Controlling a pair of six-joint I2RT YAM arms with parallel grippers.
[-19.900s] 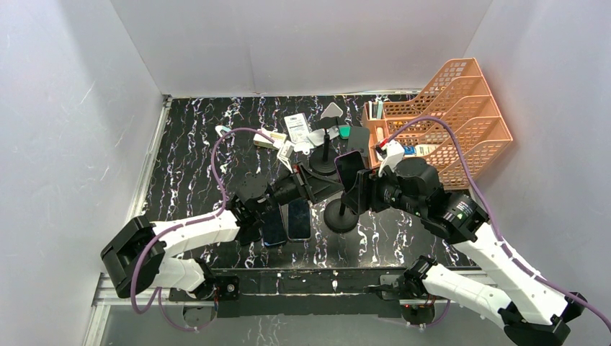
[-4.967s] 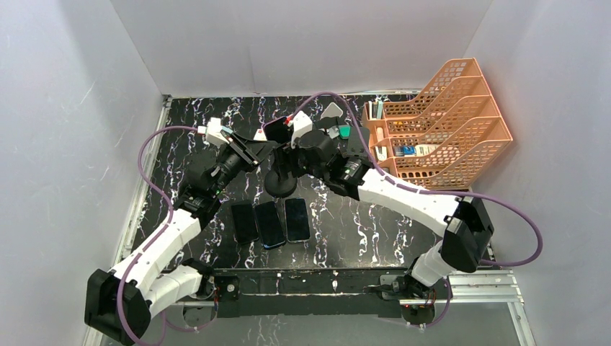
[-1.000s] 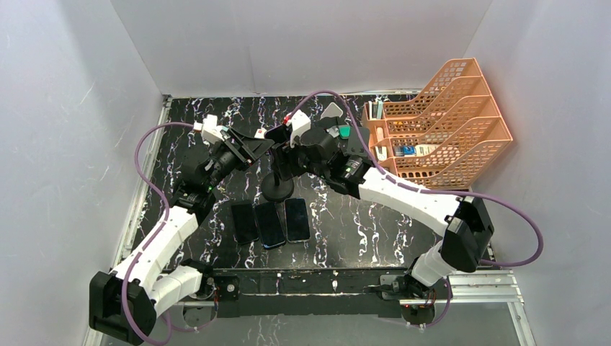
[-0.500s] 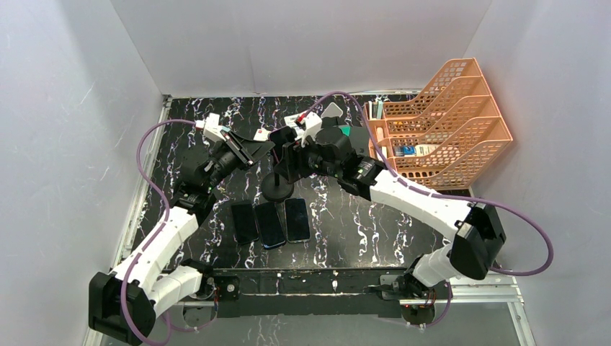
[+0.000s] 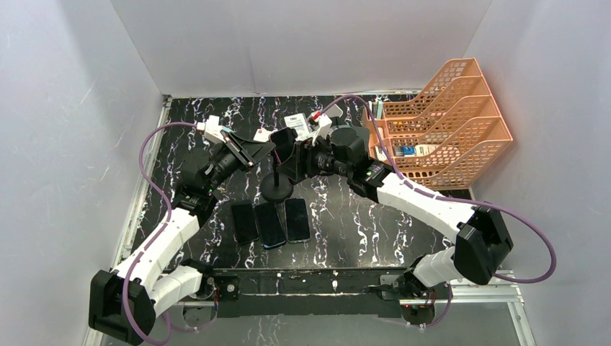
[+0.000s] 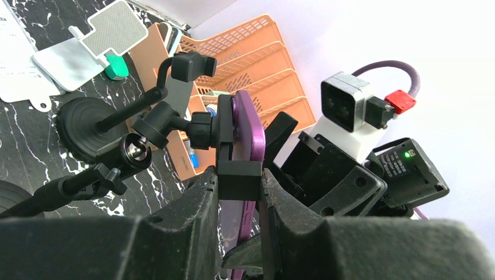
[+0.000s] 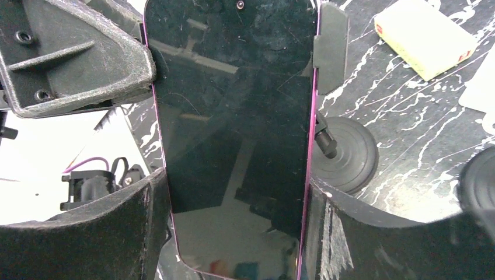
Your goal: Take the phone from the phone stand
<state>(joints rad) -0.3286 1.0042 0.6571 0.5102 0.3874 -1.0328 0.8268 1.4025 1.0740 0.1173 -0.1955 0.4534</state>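
With the left gripper pinched on the phone stand's clamp and the right gripper spanning the purple phone, a skewed pull could topple the stand.

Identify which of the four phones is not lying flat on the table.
The purple-edged phone clamped upright in the black phone stand; the three dark phones lie flat side by side on the marbled table.
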